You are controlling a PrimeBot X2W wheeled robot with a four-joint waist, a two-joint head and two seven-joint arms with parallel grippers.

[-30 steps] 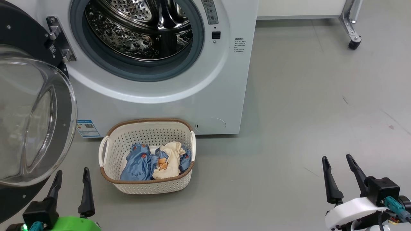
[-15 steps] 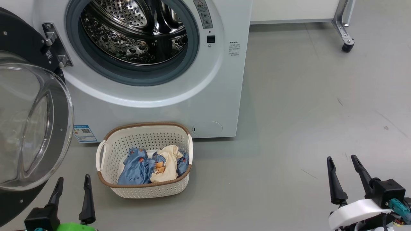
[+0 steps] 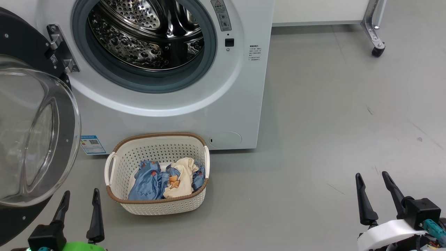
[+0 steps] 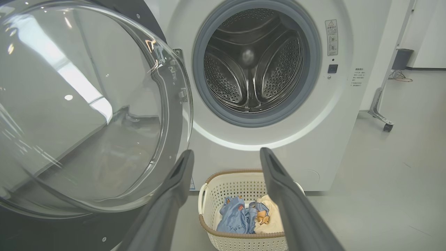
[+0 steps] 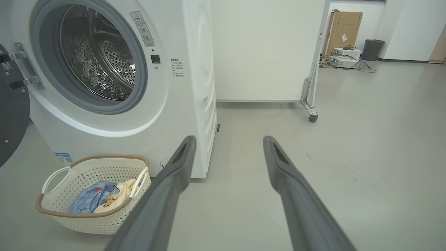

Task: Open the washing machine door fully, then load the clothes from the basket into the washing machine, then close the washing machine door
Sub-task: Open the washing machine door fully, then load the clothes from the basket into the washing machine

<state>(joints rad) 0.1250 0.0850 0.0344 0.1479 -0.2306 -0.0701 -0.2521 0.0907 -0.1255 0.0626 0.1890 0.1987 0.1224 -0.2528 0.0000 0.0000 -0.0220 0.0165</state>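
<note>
Floor (image 3: 324, 115) lies bare and grey to the right of the washing machine (image 3: 226, 104), wide and free as far as a wheeled metal leg (image 3: 378, 48) by the far wall. Our right gripper (image 3: 371, 174) hangs low over that stretch, its two dark fingers spread apart and holding nothing. Our left gripper (image 3: 81, 191) is likewise spread and empty. It sits just beside the lower edge of the washing machine door (image 3: 35, 132), which stands swung out on its hinge (image 3: 61, 48) to the left, glass bowl bulging toward us. On that side we have little room: the door's black rim reaches down near the left fingers. The drum (image 3: 146, 31) gapes inside its grey gasket (image 3: 139, 78). The basket (image 3: 158, 135) rests on the floor just before the machine's base, below the opening, its far rim close to the white front panel — whether they touch, we cannot tell. The clothes (image 3: 163, 179) lie bunched inside it, blue fabric around a cream piece, below the brown rim. Between the basket and the left gripper runs a strip of bare floor.
</note>
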